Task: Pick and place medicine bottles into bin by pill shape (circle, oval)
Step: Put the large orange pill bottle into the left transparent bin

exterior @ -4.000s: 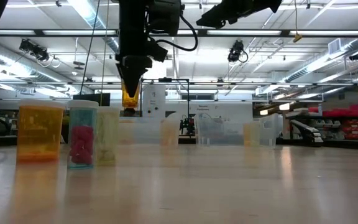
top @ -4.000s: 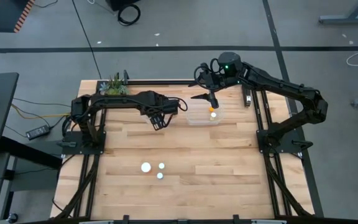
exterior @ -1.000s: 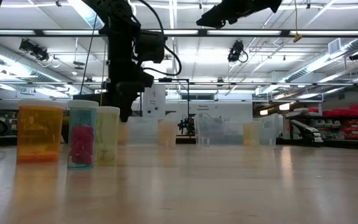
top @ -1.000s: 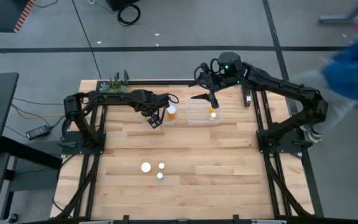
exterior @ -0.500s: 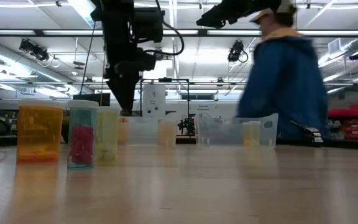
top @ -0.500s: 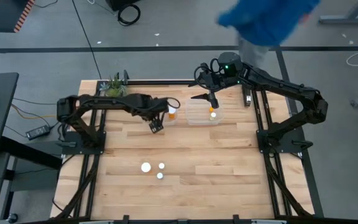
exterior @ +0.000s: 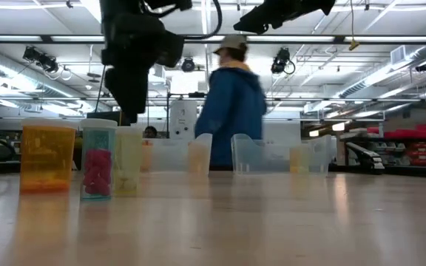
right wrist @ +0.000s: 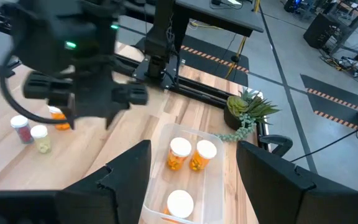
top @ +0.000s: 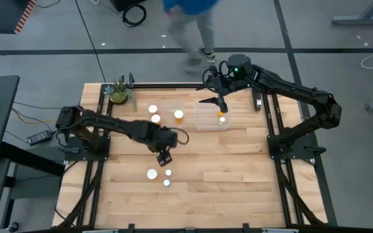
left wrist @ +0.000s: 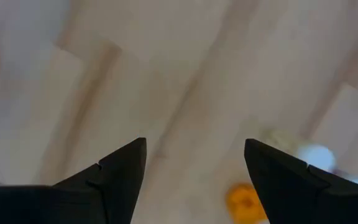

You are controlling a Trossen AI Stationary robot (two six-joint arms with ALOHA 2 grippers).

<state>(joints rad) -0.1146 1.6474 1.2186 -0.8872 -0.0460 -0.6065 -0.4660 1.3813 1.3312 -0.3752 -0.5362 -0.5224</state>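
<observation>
Wooden table point(top: 238, 175): three bottles point(top: 159, 176) by open left hand point(top: 163, 157); two (binned) under open right hand point(top: 219, 107).

Wooden table point(top: 238, 168); bottles point(top: 152, 174), bin point(top: 203, 124)

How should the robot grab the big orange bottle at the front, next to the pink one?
Probably from straight above: the big orange bottle stands upright, cap up. Pinch its sides under the cap, fingers front and back, since the pink bottle stands close beside it. The open left gripper hovers nearby; the right gripper waits over the bin.
</observation>
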